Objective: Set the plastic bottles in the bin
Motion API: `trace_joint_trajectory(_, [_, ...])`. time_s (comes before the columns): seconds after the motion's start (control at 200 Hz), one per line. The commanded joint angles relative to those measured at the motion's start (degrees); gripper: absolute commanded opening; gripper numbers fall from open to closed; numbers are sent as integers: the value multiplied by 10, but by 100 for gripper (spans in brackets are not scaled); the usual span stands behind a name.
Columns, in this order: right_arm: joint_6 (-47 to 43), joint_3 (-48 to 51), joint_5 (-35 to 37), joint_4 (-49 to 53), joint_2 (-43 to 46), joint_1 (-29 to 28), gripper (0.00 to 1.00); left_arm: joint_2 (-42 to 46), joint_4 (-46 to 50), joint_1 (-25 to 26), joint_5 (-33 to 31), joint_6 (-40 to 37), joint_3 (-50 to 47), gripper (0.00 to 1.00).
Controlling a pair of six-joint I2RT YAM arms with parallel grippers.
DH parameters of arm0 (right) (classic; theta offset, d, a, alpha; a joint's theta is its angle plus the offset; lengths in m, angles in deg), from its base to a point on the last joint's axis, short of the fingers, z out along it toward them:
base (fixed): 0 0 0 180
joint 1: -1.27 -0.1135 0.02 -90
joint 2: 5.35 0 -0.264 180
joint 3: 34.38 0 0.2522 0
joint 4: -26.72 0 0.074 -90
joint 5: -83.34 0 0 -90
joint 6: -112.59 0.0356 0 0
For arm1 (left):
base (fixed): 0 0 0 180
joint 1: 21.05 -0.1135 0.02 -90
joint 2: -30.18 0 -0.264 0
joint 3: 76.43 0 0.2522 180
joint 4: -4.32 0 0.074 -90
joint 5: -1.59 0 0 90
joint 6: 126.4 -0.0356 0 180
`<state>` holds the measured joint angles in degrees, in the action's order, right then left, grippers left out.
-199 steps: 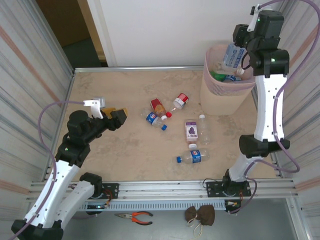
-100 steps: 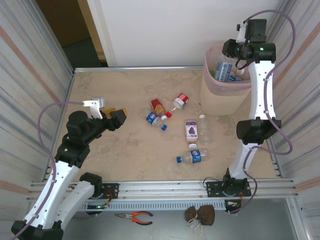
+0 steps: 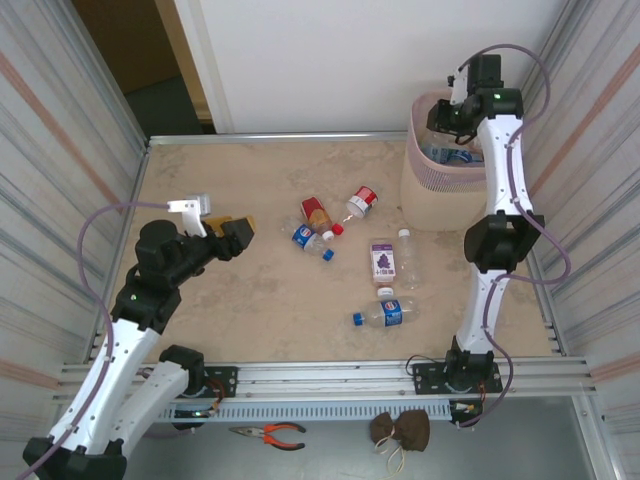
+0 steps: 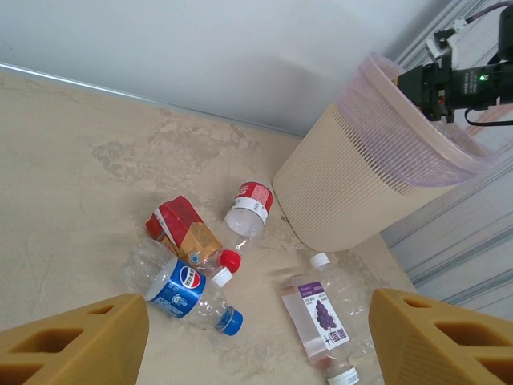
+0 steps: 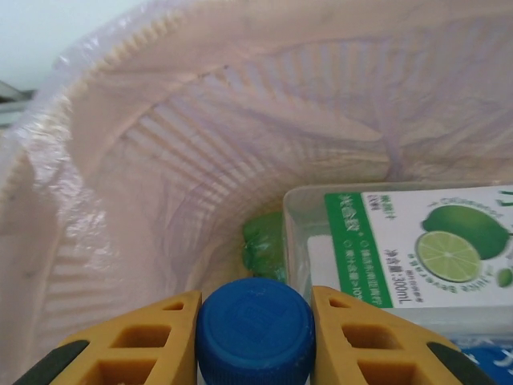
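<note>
Bench (image 3: 250, 180) surface beige, marbled; ribbed metal walls on both sides, white wall behind, dark doorway past far left corner.

Bin (image 3: 425, 195) upright at far right corner, beige ribbed body, pink liner over rim. Right tool (image 5: 255, 321) is down inside it, fingers clamped on the neck of a blue-capped bottle (image 5: 255, 337), cap end facing the wrist camera. Lime-label bottle (image 5: 401, 257) lies in the bin just beside.

Mid-bench, all lying flat:
- brown bottle (image 3: 318, 213), red label, white cap aimed near-right
- Pepsi bottle (image 3: 310, 240), touching it, blue cap near-right
- red-label clear bottle (image 3: 360, 201), diagonal
- grape-label bottle (image 3: 383, 259), long axis near-to-far
- plain clear bottle (image 3: 405, 255) alongside, white cap toward far edge
- blue-label bottle (image 3: 385, 313), crosswise, blue cap toward left edge

Left tool (image 4: 256, 345) over left side, fingers spread wide, empty.
</note>
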<state>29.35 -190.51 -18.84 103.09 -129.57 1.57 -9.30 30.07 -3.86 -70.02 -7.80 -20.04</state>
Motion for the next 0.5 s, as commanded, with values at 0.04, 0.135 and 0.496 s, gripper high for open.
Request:
trace_joint_trajectory(0.04, [-12,-15,-44,17,-34,-6,30,-1,-7,-5,9,7,7,73])
trace_joint_trajectory(0.135, [-12,-15,-50,18,-55,-6,31,-2,-5,-6,8,6,7,73])
trace_joint_trajectory(0.496, [0,-18,-36,20,-64,0,41,-17,-13,-6,13,10,8,73])
